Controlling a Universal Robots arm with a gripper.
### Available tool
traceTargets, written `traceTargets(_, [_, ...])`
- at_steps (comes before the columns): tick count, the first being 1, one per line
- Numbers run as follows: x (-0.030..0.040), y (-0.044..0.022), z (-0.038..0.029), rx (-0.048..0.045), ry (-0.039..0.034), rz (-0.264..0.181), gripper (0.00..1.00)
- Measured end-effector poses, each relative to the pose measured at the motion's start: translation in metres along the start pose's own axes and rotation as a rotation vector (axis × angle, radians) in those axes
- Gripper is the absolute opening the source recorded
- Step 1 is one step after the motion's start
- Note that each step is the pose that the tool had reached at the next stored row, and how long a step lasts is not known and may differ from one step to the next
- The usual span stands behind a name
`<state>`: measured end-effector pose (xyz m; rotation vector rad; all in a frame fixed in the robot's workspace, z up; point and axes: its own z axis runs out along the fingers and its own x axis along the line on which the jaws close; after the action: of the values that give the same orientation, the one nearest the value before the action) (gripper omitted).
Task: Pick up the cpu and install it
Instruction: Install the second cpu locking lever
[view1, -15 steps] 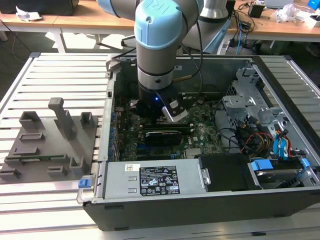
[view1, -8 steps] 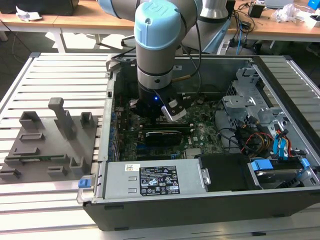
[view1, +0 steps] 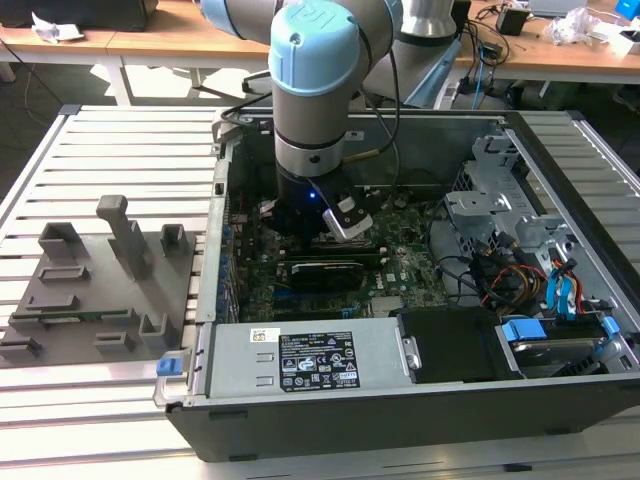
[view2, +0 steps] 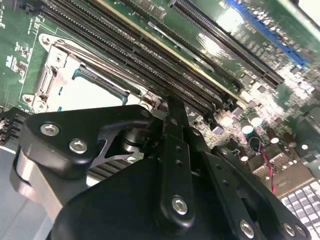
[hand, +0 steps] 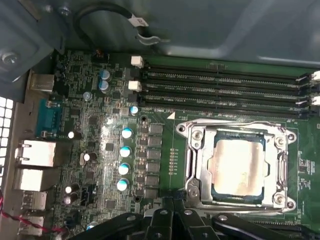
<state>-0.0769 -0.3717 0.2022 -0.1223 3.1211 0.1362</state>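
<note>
The end effector (view2: 167, 107), fingers apparently together and empty, hangs vertically beside the seated cpu (hand: 239, 167).

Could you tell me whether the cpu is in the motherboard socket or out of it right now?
In. The first wrist view shows the cpu lying flat inside the metal socket frame, with nothing gripping it.

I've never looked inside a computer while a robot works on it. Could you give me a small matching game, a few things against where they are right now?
Things:
1. cpu
2. gripper
3. grey fixture tray
4. blue cables

Places:
A. on the slatted table, outside the case
B. lying in the metal socket frame
C. lowered over the motherboard
D. at the case's end toward the exterior view's right

Pairs: 1-B, 2-C, 3-A, 4-D
</note>
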Motion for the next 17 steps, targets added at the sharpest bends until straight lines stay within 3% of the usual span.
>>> traceTargets(4, [-0.0066,0.0083,-0.004,0.0047,0.0004,0.0,0.11])
traceTargets(9, [-0.0252,0.0205,-0.0028,0.0048,0.0042,0.0,0.11])
traceTargets(14, [-0.0496,0.0304,-0.0014,0.0063,0.013,0.001,0.11])
traceTargets(16, [-0.0558,0.0318,-0.0013,0.0135,0.0175,0.001,0.11])
traceTargets(17, [-0.0593,0.0323,-0.0011,0.0218,0.0199,0.001,0.11])
